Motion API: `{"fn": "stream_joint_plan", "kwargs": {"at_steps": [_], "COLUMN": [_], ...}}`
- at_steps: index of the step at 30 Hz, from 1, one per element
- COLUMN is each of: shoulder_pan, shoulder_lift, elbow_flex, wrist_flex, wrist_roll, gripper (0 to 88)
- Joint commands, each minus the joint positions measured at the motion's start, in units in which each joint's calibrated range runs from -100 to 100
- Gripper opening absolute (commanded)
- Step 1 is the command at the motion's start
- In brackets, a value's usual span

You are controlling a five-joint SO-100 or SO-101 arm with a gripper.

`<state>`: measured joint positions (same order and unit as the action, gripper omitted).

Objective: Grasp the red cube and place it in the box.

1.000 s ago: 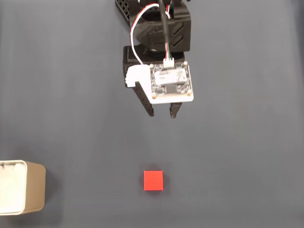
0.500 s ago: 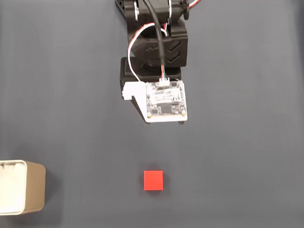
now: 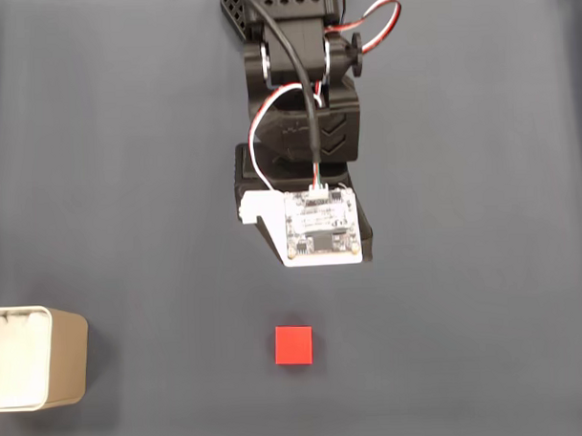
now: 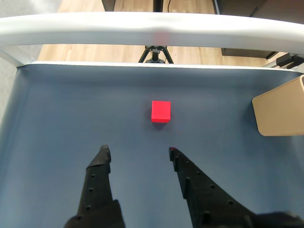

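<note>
Looking down through the fixed view, I see the arm (image 3: 304, 103) reaching from the top edge over the dark grey desk (image 3: 482, 221), its white circuit board (image 3: 320, 228) facing the camera and hiding the fingers beneath it, so from here I cannot tell how they stand. The red cube (image 3: 294, 345) lies flat on the desk below the board in this picture, apart from it. The box (image 3: 36, 358) sits at the left edge, well apart from the cube, its white inside facing up.

Switching to the wrist view, I get what the board hides: the end effector (image 4: 137, 151) is open, its two black fingers (image 4: 97, 180) spread with bare desk (image 4: 57, 123) between them and nothing held. The red cube (image 4: 161, 111) rests ahead of the fingertips, nearer the right one, not touching either. The box (image 4: 281, 108) shows as a beige wall at the right edge. Beyond the desk's far rim I see wooden floor (image 4: 71, 52) and a tripod foot (image 4: 154, 53).
</note>
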<state>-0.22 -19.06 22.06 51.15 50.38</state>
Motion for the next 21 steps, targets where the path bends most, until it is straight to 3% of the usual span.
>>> {"fn": "stream_joint_plan", "kwargs": {"at_steps": [1,21], "shoulder_pan": [1.07,3.13], "shoulder_lift": [0.69,10.92], "elbow_flex": [-3.63,-4.09], "wrist_flex": [-2.38,-11.56], "wrist_roll": [-0.24,-0.05], "gripper": [30.4,35.1]}}
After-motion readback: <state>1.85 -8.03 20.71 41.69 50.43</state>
